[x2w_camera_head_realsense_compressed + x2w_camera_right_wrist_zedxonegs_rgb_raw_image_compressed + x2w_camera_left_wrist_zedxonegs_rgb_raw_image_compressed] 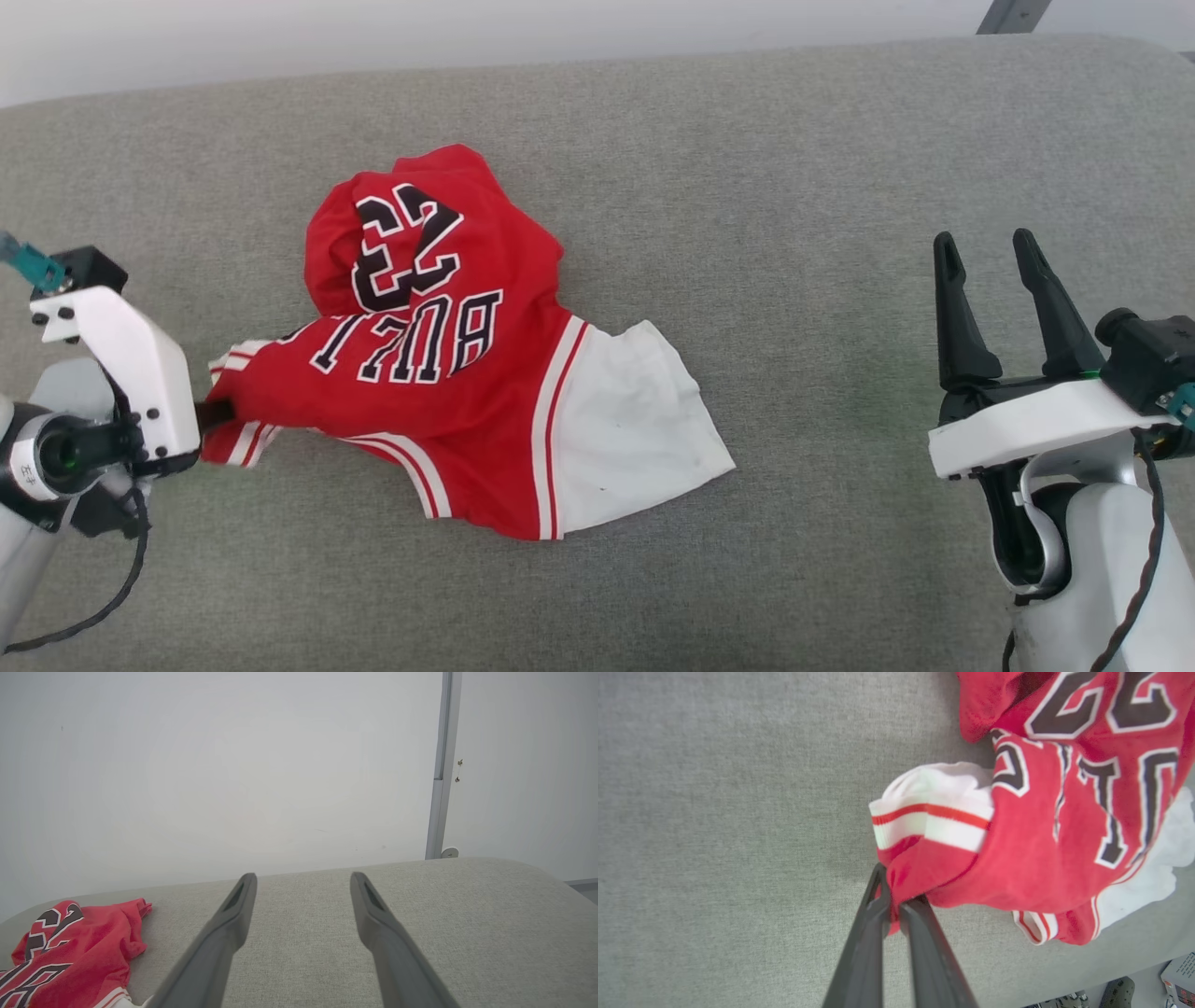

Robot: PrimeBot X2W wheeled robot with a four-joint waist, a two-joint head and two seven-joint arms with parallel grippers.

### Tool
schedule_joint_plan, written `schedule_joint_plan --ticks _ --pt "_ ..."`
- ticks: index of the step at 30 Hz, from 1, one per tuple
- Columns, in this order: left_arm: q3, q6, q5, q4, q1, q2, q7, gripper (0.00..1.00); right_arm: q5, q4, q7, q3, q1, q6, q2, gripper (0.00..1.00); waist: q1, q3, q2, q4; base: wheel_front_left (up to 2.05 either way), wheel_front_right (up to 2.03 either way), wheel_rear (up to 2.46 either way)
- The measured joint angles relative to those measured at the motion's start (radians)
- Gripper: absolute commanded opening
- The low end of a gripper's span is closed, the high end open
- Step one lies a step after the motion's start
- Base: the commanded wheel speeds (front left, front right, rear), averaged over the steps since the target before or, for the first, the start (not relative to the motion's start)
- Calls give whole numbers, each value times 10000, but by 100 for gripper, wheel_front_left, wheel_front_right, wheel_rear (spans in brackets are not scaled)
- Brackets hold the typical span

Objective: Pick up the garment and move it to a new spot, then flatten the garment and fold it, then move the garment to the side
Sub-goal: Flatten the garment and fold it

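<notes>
Clenches left pincer (pixel 215 413) on striped left end of garment (pixel 448 373); lies crumpled, long axis left-right, lettering upside-down; holds right pincer (pixel 985 245) spread.

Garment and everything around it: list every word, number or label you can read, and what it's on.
"BULLS": garment, upside down in the head view, S partly folded away.
"23": garment, same lettering.
Left wrist ring marking: too small to read.
Grey box display: blurred.
</notes>
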Motion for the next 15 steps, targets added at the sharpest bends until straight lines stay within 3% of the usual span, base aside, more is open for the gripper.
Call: schedule_joint_plan --ticks 3,10,15 --pt "150 -54 -157 -548 -12 -73 -82 0 -2 -31 21 10 0 0 2 100 0 -8 0 48 0 0 0" --pt "-123 86 -869 -3156 -68 -1135 558 0 4 -117 94 111 -63 0 -2 100 0 89 0 -68 0 0 0" --pt "-608 272 -874 -3986 130 -1289 1012 0 31 -115 94 211 -146 0 0 100 0 237 0 -229 0 0 0"
